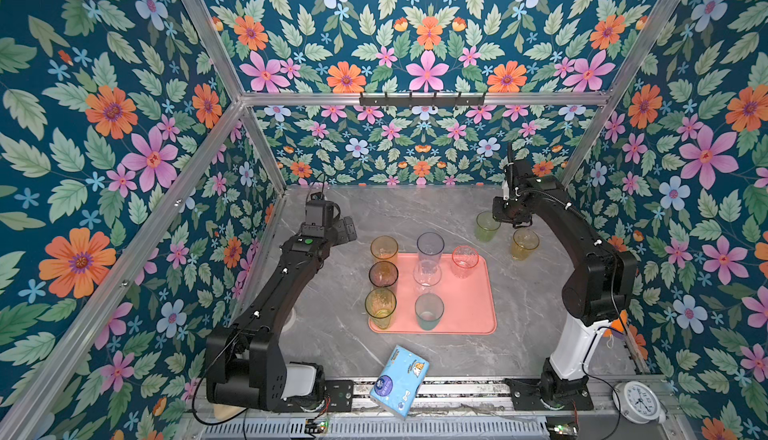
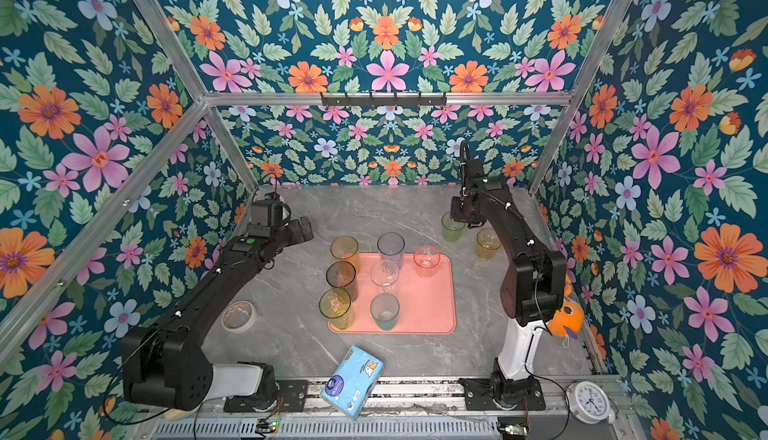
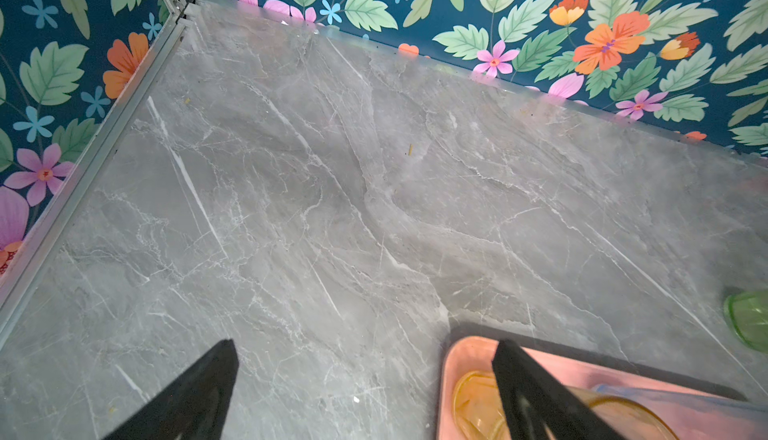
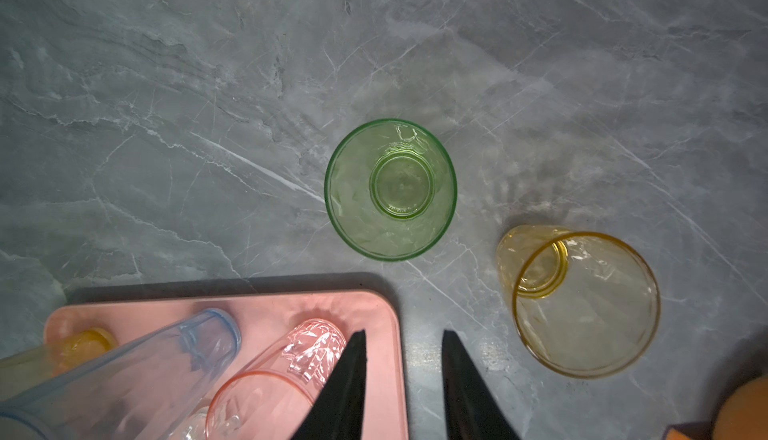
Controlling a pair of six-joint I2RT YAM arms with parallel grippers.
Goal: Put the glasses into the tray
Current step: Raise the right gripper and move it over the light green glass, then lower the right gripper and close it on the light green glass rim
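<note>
Pink tray (image 1: pixel 473 305) holds seven glasses (image 1: pixel 429 311); green glass (image 4: pixel 390 188), yellow glass (image 4: pixel 582 300) stand just beyond the parted, empty right claw (image 4: pixel 404 336); left claw (image 3: pixel 363 344) likewise.

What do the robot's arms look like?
The left arm and right arm are chunky and black, each with a white part near its base. The left has a small green light. Black cables run along them, and the fingers are black and pointed.
</note>
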